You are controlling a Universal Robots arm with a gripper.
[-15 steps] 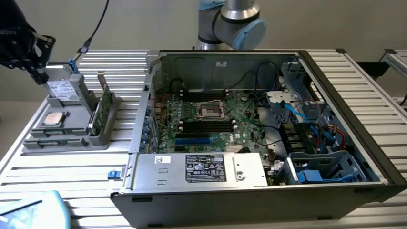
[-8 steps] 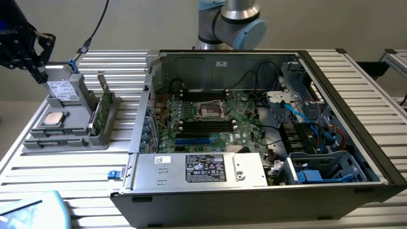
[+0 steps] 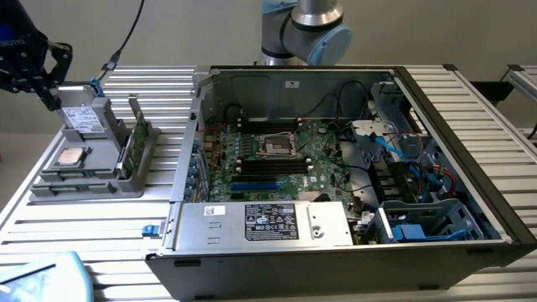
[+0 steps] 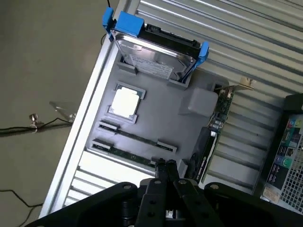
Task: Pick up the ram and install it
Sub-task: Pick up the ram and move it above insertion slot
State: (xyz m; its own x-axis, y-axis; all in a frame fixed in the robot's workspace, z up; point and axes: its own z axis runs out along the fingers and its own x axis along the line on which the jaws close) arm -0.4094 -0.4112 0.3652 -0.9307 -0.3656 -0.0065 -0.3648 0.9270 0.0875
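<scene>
Open on its side on the slatted table [image 3: 92, 242], well away from the gripper [image 4: 165, 165]: a computer case [image 3: 268, 94], motherboard [image 3: 319, 145] facing upward, probably for access to the memory slots from straight above. Below the gripper, a grey parts tray [image 4: 163, 113], with a moulded recess for every part, likely for keeping each piece at a known spot and angle for a repeatable grasp. Farthest from the fingertips [image 4: 171, 167], a hard drive [image 4: 154, 59] propped at a tilt in a blue caddy [image 4: 128, 23]. Off to one side of the fingertips, a green expansion card [image 4: 220, 111] standing on edge, metal bracket at the far end. Closer in, two green sticks [image 4: 137, 136] lying flat in parallel grooves, long edges exposed for a pinch; the ram [image 4: 124, 153] nearest the fingertips untouched, not yet lifted. Just beyond the sticks, a square silver processor [image 4: 125, 102]. Fingers pressed together, gripping nothing.
</scene>
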